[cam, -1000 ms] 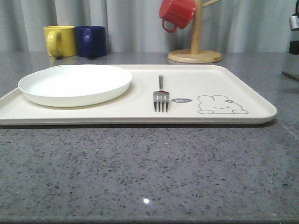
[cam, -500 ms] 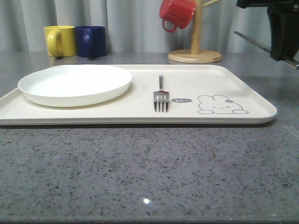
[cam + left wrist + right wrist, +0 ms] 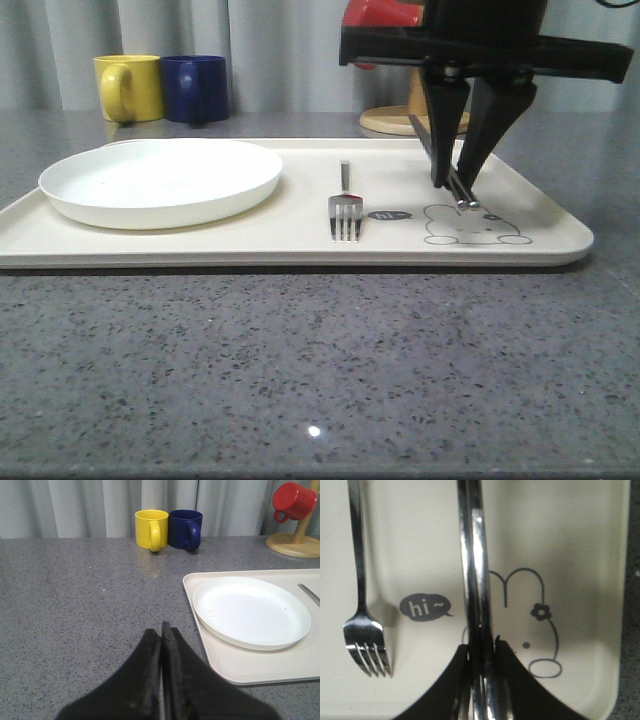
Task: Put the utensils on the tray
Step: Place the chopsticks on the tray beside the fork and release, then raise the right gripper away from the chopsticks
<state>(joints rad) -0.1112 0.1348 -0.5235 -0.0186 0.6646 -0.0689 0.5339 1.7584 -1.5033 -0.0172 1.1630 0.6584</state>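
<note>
A pair of silver chopsticks hangs tilted over the right part of the cream tray, with my right gripper shut on it. The lower tips sit just above the rabbit drawing. In the right wrist view the chopsticks run between the fingers of the right gripper, above the tray. A silver fork lies on the tray's middle, tines toward me, also seen as the fork left of the chopsticks. My left gripper is shut and empty over the grey table, left of the tray.
A white plate takes up the tray's left part. Yellow mug and blue mug stand at the back left. A red mug hangs on a wooden stand whose round base sits behind the tray.
My right arm has come in from the upper right with the chopsticks and moved over the rabbit drawing. Fork, plate and tray have not moved.
</note>
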